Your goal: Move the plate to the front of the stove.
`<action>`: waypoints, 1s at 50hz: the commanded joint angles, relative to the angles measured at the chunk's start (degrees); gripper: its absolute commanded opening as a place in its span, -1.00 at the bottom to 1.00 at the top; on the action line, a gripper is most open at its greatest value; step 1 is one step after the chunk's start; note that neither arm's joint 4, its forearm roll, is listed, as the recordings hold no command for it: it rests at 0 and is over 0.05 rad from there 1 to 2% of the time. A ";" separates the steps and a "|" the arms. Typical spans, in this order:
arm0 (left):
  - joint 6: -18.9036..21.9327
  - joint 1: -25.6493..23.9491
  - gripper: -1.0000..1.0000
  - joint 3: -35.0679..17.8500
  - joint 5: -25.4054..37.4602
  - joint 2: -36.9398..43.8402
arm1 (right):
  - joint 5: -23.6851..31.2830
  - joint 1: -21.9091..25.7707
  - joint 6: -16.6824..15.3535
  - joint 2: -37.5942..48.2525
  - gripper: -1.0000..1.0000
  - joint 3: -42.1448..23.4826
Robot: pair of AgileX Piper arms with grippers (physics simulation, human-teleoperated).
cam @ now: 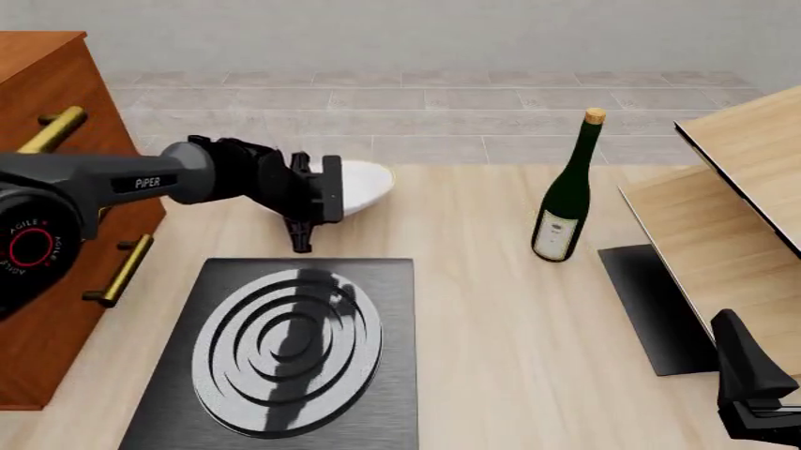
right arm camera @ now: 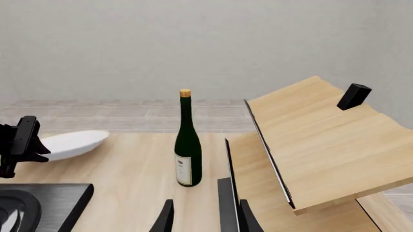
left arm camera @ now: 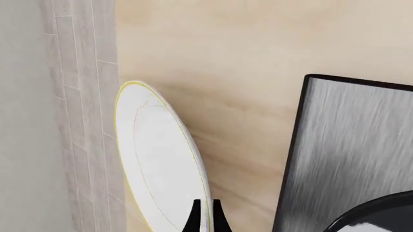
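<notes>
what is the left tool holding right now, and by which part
The left tool grips the plate by its gold rim, lifting it tilted off the table beyond the stove.

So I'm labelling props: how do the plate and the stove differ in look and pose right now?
The plate is round and white with a gold rim; the stove is a black square slab with silver-grey rings. The plate is tilted, held by the left gripper; the stove lies flat on the table. The plate sits farther back than the stove.

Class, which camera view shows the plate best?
The left wrist view: the plate fills it, gold rim and tilt plain, held in the left gripper. The front view hides most behind the arm; the right wrist view shows it small, side-on.
</notes>
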 commanded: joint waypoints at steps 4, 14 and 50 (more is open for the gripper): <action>-0.64 -0.01 -1.00 -1.52 -0.62 3.08 | 0.00 0.00 0.00 0.00 1.00 0.00; -0.93 0.18 -1.00 -1.69 -0.68 4.53 | 0.01 -0.01 -0.01 0.02 1.00 0.00; -2.25 -0.06 1.00 -4.45 7.14 -1.05 | 0.00 -0.02 0.01 0.00 1.00 0.00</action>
